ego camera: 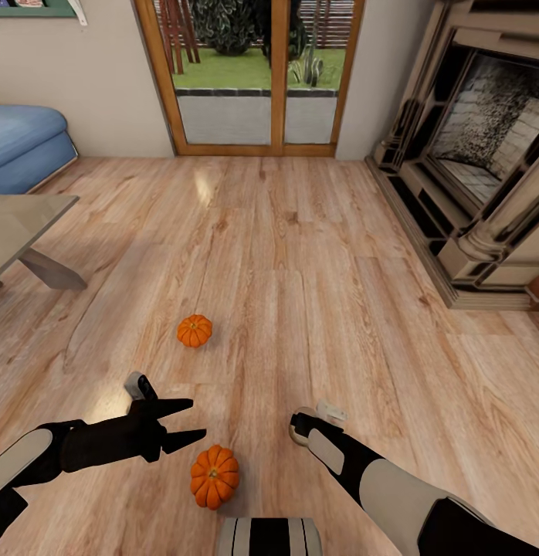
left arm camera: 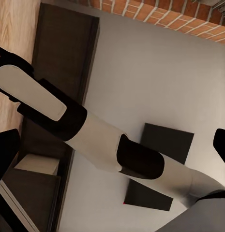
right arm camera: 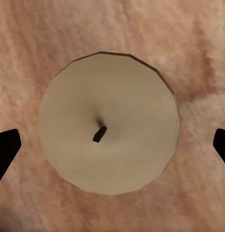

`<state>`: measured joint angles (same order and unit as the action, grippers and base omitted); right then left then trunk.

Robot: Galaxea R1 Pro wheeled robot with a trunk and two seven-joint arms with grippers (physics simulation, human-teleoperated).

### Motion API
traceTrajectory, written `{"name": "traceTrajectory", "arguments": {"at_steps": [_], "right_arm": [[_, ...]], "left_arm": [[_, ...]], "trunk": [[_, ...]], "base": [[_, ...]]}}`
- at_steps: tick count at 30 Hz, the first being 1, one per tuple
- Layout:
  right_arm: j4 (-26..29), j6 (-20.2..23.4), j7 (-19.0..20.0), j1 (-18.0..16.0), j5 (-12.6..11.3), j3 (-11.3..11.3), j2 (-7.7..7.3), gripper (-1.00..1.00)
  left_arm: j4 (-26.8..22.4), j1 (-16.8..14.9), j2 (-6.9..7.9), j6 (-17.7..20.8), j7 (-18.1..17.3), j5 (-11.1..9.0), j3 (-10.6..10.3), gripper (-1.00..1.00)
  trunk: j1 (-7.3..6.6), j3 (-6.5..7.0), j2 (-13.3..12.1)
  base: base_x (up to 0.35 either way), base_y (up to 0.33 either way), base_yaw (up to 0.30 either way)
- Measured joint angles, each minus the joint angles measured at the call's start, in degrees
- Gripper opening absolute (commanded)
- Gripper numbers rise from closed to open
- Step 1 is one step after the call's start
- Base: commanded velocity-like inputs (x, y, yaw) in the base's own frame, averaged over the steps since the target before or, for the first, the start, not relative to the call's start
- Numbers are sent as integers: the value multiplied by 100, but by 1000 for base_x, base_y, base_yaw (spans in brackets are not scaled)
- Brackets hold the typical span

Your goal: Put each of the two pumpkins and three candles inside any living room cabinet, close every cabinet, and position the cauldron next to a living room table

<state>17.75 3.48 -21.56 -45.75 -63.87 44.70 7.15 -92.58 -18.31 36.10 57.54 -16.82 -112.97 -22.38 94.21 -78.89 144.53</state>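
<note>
Right gripper (right arm camera: pixel 112 145) hung spread straight above a candle (right arm camera: pixel 109 123) on the floor (ego camera: pixel 316 255), fingers either side, lined up for a pinch. Left gripper (ego camera: pixel 191 421) waited spread beside the near pumpkin (ego camera: pixel 215 476); another pumpkin (ego camera: pixel 194 330) lay farther off.

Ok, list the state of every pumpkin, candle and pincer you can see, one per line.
Near pumpkin: upright on the floor, free, beside the left pincer.
Far pumpkin: upright on the floor, untouched.
Candle: standing on the floor, wick up, unlit, centred between the right pincer's fingertips, not gripped.
Left pincer: open, empty.
Right pincer: open, pointing down over the candle.
</note>
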Motion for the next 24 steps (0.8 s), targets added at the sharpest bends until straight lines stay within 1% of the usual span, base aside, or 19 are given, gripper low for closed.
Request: {"name": "traceTrajectory", "arguments": {"at_steps": [7, 12, 14, 15, 17, 24], "right_arm": [[0, -14, -1, 0, 0, 0, 7, 100], [-6, -135, 0, 0, 11, -2, 10, 100], [-8, -164, 0, 0, 59, -4, 14, 100], [-8, -196, 0, 0, 140, -6, 16, 100], [-8, -239, -1, 1, 201, -9, 17, 100], [-8, -282, -2, 1, 241, -9, 24, 100]], "left_arm": [[0, 0, 0, -3, 0, 0, 0, 100], [0, 0, 1, -3, 0, 6, -2, 100], [0, 0, 1, -3, 0, 8, 0, 100], [0, 0, 2, -4, 0, 9, -1, 100], [0, 0, 1, -2, 0, 9, 0, 100], [0, 0, -3, -5, 0, 9, 0, 100]], "trunk": [[0, 0, 0], [0, 0, 0], [0, 0, 0], [0, 0, 0], [0, 0, 0], [0, 0, 0]], "base": [[0, 0, 0], [0, 0, 0], [0, 0, 0], [0, 0, 0], [0, 0, 0], [0, 0, 0]]}}
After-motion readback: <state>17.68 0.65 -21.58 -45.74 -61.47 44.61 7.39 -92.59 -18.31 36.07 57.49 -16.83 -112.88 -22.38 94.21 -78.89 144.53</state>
